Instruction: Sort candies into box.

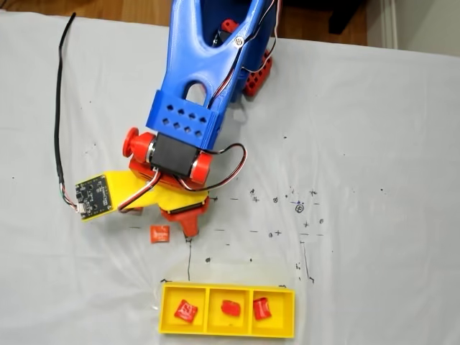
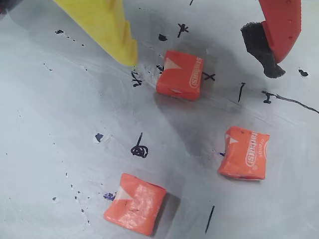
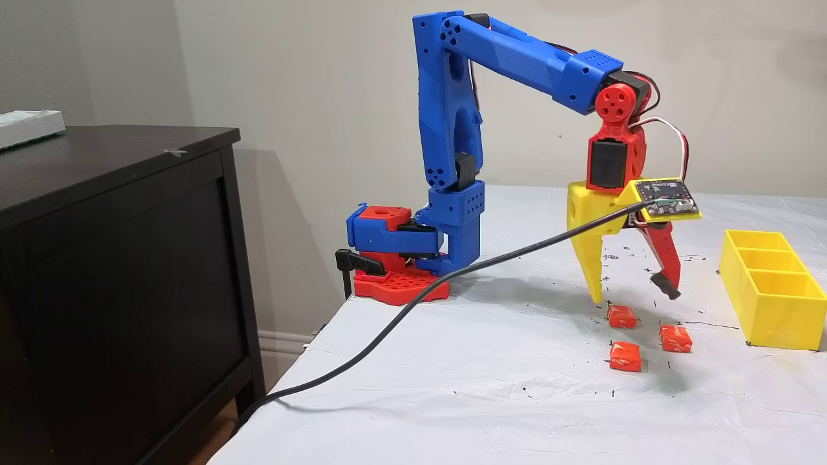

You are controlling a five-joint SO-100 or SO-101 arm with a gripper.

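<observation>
the yellow box sits at the table's near edge in a fixed view, one candy in each part. the gripper hangs open, jaws wide apart, over the top orange candy. the yellow finger might bump it away.

The candies wear crinkled, faintly glossy orange wrappers with white print. The box is smooth, bright-yellow plastic with a slight sheen. The fingers are matt printed plastic, one yellow, one red. A wrinkled white sheet, ink-marked, covers the tabletop. The cabinet looks like dark, matt wood.
</observation>
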